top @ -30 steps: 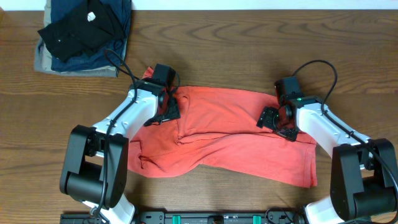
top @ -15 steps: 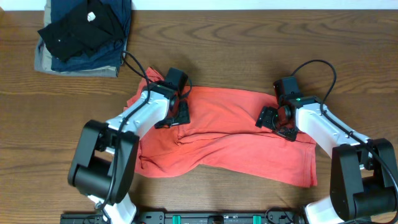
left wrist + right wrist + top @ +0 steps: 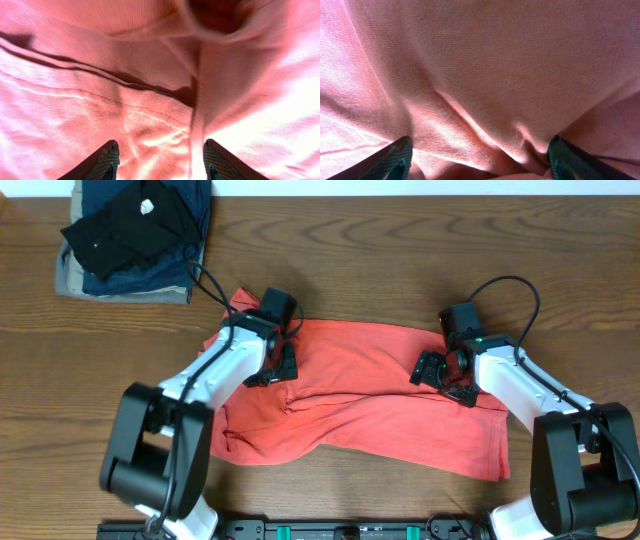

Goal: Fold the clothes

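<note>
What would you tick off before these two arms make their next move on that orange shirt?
1. The left gripper is above the shirt: ok, fingers apart over a crease.
2. The right gripper is above the shirt: ok, fingers wide apart over the cloth.
3. Cloth pinched by either gripper: not ok, neither is shut on it.
4. The shirt lies flat: not ok, it is wrinkled and bunched at its lower left.
5. The stack of folded clothes is apart from the shirt: ok, it sits at the far left corner of the table.
</note>
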Controlling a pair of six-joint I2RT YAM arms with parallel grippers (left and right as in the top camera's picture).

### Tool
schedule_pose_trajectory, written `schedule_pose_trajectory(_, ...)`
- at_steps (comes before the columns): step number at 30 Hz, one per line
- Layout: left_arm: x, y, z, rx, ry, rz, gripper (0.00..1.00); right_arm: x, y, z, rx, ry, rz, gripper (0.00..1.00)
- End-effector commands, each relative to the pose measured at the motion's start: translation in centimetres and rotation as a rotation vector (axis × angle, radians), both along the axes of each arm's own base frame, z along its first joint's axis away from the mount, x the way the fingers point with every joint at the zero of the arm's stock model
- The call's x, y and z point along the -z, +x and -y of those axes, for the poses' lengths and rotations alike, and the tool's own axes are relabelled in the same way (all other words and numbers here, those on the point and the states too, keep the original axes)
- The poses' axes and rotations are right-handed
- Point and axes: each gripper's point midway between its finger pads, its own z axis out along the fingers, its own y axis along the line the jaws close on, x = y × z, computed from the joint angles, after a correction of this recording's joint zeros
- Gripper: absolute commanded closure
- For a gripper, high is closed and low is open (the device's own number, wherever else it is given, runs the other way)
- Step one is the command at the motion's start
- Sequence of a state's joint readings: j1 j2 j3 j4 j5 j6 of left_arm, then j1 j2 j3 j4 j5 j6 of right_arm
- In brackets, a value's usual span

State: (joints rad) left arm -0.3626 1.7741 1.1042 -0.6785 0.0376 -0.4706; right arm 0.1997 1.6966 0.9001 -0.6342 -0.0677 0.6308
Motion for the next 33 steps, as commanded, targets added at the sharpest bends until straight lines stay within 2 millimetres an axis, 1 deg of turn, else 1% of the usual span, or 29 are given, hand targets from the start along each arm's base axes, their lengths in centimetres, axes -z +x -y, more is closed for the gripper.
schedule_pose_trajectory(1,-0.9,0.3,-0.5,-0.001,0.014,0.03,0.45,1.4,-1.4,-0.8,-0.033,0.022,-0.05,0.15)
schedule_pose_trajectory(7,0.1,0.0,-0.6,-0.002,0.025,-0.001,0.44,1.4,-1.3,-0.8,-0.033,0.022,-0.05,0.16)
schedule_pose_trajectory(12,1.0,-0.3,-0.8,-0.006,0.043,-0.026,0.47,1.4,-1.4,-0.8,-0.033,0.022,-0.051,0.15)
schedule_pose_trajectory(17,0.9,0.0,-2.3,-0.047,0.11,-0.011,0.5,1.5,-1.6,-0.8,-0.033,0.021,-0.058,0.15)
schedule_pose_trajectory(20,0.9,0.0,-2.8,-0.063,0.111,-0.017,0.56,1.7,-1.9,-0.7,-0.033,0.02,-0.061,0.15)
schedule_pose_trajectory(22,1.0,0.1,-3.0,-0.07,0.108,-0.019,0.56,1.9,-2.0,-0.7,-0.033,0.02,-0.063,0.14)
schedule_pose_trajectory(28,1.2,-0.2,-1.4,-0.055,0.022,-0.045,0.56,2.3,-2.0,-0.7,-0.032,0.023,-0.05,0.14)
schedule_pose_trajectory(33,1.2,-0.1,-1.0,-0.049,0.007,-0.037,0.56,2.5,-2.1,-0.7,-0.033,0.023,-0.048,0.13)
